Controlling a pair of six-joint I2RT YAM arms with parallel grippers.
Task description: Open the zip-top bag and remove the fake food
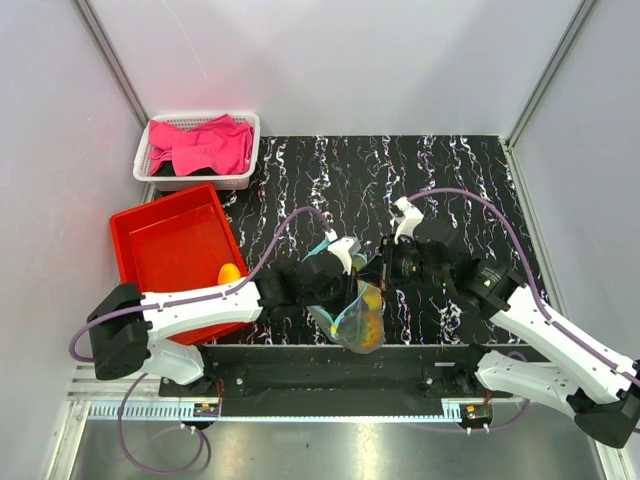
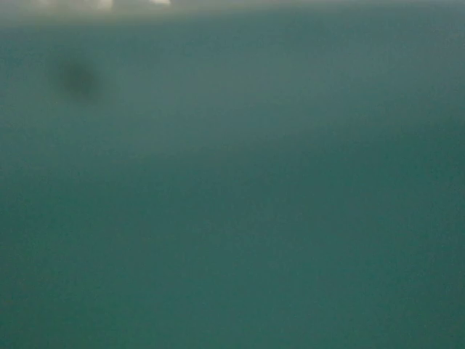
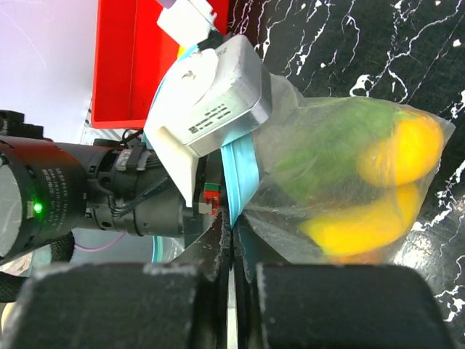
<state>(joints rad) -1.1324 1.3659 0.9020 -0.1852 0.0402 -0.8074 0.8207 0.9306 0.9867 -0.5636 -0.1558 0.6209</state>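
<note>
The zip-top bag (image 1: 358,322) hangs above the black marble table between my two grippers. In the right wrist view the bag (image 3: 327,109) holds green pieces (image 3: 327,149) and yellow-orange fake food (image 3: 401,153). My right gripper (image 3: 232,227) is shut on the light blue zip strip (image 3: 238,171); in the top view it (image 1: 378,272) sits right of the bag's top. My left gripper (image 1: 350,268) reaches down into the bag's open mouth from the left; its fingers are hidden behind its white camera housing (image 3: 211,94). The left wrist view is a plain teal blur.
A red bin (image 1: 150,235) stands at the left with one orange fruit (image 1: 229,272) in its near corner. A white basket (image 1: 246,160) holding a pink cloth (image 1: 200,145) stands at the back left. The table's front rail runs just below the bag.
</note>
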